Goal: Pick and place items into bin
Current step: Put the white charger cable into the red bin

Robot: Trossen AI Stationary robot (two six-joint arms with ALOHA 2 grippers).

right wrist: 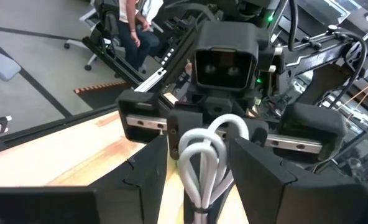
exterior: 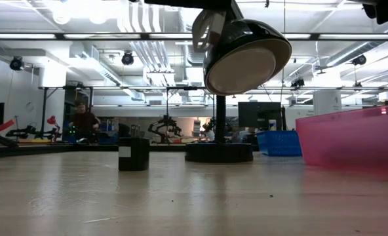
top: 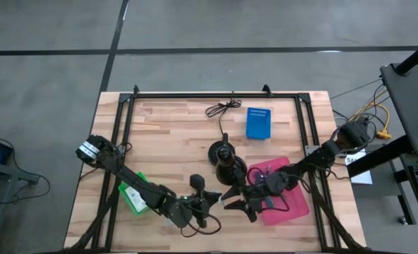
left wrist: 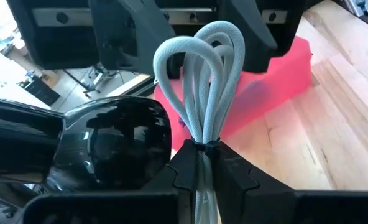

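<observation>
High view: the left gripper (top: 210, 202) and the right gripper (top: 231, 203) meet tip to tip over the desk (top: 174, 134) near its front edge, just beside the pink bin (top: 294, 204); a black round-based stand (top: 222, 152) is near the centre, a blue basket (top: 258, 123) and a coiled black cable (top: 222, 108) toward the far edge, a green packet (top: 133, 197) toward the front left corner.
Low view: a tiny black cube (exterior: 134, 154) sits on the desk, the stand's base (exterior: 219, 152) beyond it, the pink bin at the right edge.
Left wrist view: the left gripper (left wrist: 204, 169) is clenched on a looped grey cord (left wrist: 202, 81), loops upright before the pink bin (left wrist: 283, 68).
Right wrist view: the right gripper (right wrist: 199, 171) stands released, fingers parted either side of the cord (right wrist: 202, 155), not touching it
</observation>
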